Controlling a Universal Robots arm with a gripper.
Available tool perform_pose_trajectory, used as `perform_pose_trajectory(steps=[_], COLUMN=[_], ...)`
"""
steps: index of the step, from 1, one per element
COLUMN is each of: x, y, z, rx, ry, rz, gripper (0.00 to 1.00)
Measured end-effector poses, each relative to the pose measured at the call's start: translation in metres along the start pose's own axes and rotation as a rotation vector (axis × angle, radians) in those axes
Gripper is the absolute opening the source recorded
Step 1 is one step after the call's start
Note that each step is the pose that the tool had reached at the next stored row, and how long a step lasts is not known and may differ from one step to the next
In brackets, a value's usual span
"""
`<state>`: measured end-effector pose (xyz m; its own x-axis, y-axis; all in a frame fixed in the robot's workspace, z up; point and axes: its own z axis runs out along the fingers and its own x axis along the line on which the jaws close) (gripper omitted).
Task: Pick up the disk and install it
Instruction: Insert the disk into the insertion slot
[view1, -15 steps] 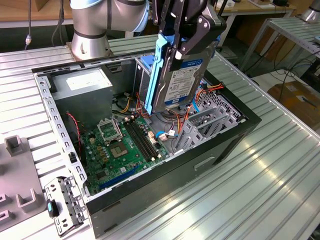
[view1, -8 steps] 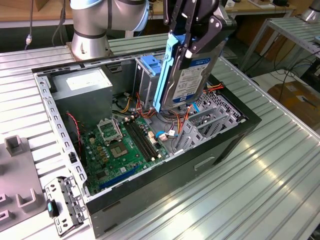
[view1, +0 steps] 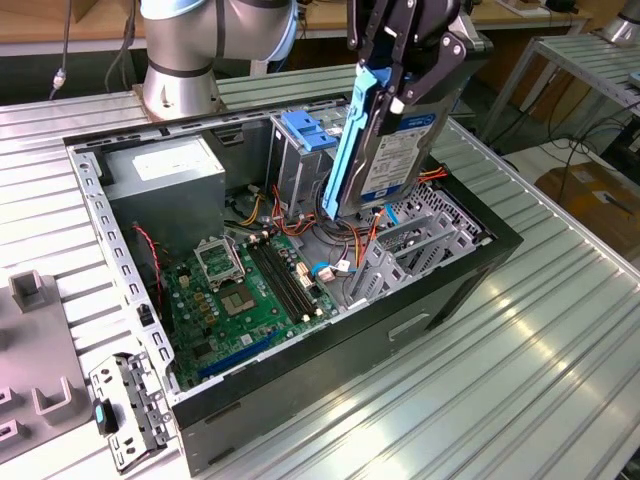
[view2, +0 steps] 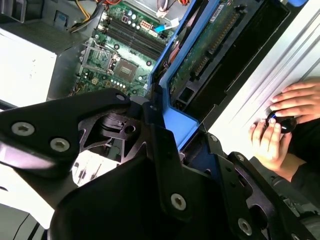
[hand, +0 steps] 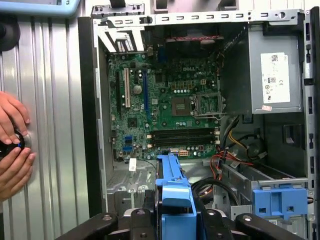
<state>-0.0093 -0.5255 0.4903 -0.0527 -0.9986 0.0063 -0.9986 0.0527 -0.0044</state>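
The disk (view1: 392, 150) hangs on edge over the open computer case (view1: 430, 290), its white-and-blue label facing the exterior view's right and a blue side rail (view1: 350, 140) facing left. My gripper (view1: 405, 70) is shut on the disk's upper end. Its lower end hovers just beside the grey drive cage with a light-blue cap (view1: 305, 132), above loose cables. In the second wrist view the disk's green circuit board (view2: 207, 47) and blue rail (view2: 175, 122) run out from between my black fingers (view2: 155, 145). The first wrist view shows the rail (hand: 172, 192) end-on.
A green motherboard (view1: 250, 285) lies on the case floor, with a grey power supply box (view1: 165, 175) at the back. Orange and red cables (view1: 350, 235) lie under the disk. A person's hands (hand: 12, 145) rest on a small device on the ribbed metal table (view1: 520, 380) beside the case.
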Motion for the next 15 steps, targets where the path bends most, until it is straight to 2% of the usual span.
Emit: perform_pose_trajectory(steps=[6, 11, 14, 15], x=[-0.0008, 0.0029, 0.0098, 0.0173], y=[-0.0161, -0.0208, -0.0228, -0.039], z=[0.0013, 0.0029, 0.0047, 0.0113], rx=[-0.0001, 0.0, 0.0, 0.0], ry=[0.0003, 0.0001, 0.0, 0.0003], rz=[0.0, 0.0, 0.0, 0.0], gripper=[0.37, 0.37, 0.37, 0.37])
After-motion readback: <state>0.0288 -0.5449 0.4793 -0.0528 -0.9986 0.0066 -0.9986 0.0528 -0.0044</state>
